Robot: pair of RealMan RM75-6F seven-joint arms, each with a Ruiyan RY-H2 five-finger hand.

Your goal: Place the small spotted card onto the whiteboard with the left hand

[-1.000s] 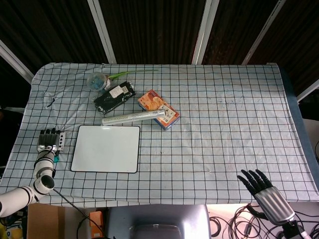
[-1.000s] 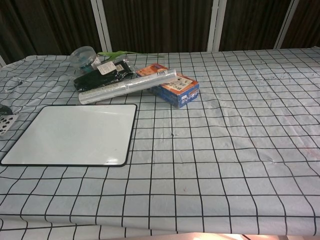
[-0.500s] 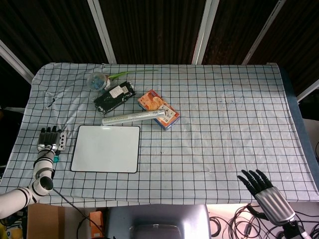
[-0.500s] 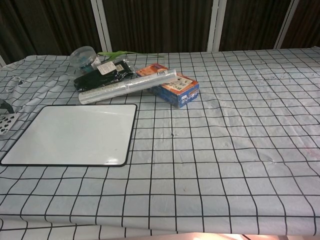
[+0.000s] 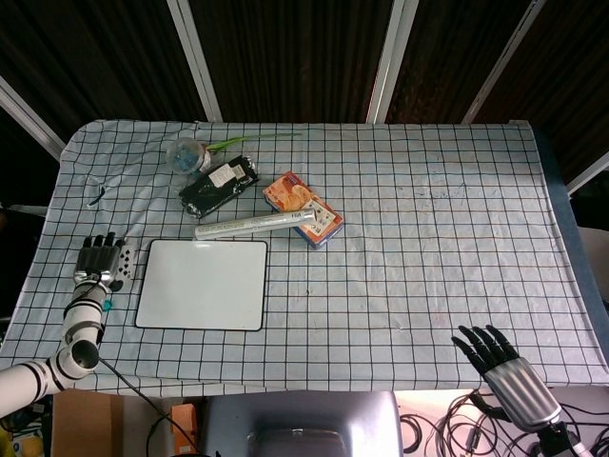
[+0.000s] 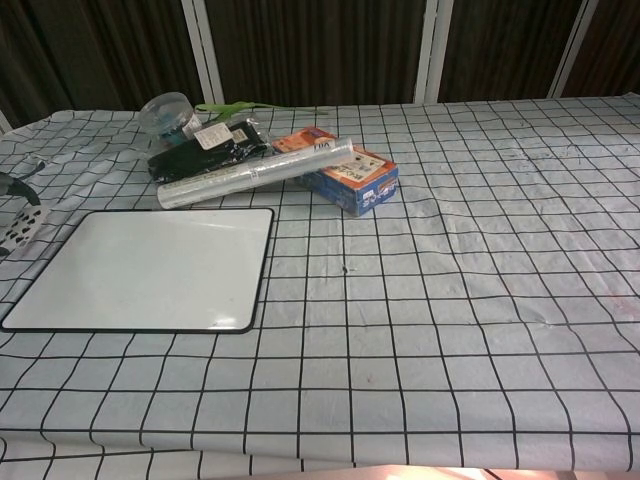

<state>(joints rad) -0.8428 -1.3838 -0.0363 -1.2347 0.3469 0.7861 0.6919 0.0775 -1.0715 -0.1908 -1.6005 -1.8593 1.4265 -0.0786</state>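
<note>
The small spotted card [image 5: 121, 263] sits at the left hand [image 5: 98, 263], just left of the whiteboard [image 5: 203, 284] on the counter [image 5: 428, 248]. In the chest view its edge looks tilted up off the cloth, so the fingers [image 5: 95, 246] seem to hold it, though the grip itself is hidden. It looks thin, light, fairly stiff and probably slick; pinching one edge suits it best. The right hand [image 5: 497, 360] hangs spread and empty.
</note>
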